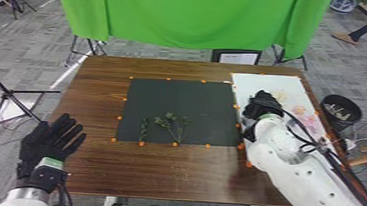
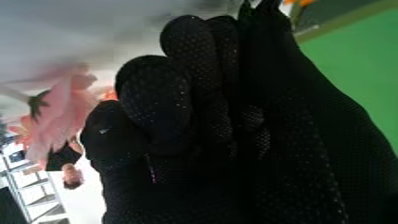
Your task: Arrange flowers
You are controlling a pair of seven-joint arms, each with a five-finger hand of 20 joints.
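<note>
My left hand (image 1: pixel 50 141) is open over the table's left side, its fingers spread. My right hand (image 1: pixel 263 105) is at the left edge of the white sheet (image 1: pixel 252 81), beside the dark sheet (image 1: pixel 180 98). Pale pink and orange flowers (image 1: pixel 300 111) lie on the white sheet, to the right of that hand. Green leafy sprigs (image 1: pixel 172 124) and one narrow green stem (image 1: pixel 144 129) lie low on the dark sheet. In the right wrist view, my right hand (image 2: pixel 213 135) is close to a pink flower (image 2: pixel 60 107) with a green base; what its far side touches is hidden.
Orange markers (image 1: pixel 174 144) run along the edges of both sheets on the brown table (image 1: pixel 159 170). A black bin (image 1: pixel 342 107) stands off the table's right side. Beyond the far edge hang green cloths (image 1: pixel 192 21), with a framed sheet (image 1: pixel 237 57) below.
</note>
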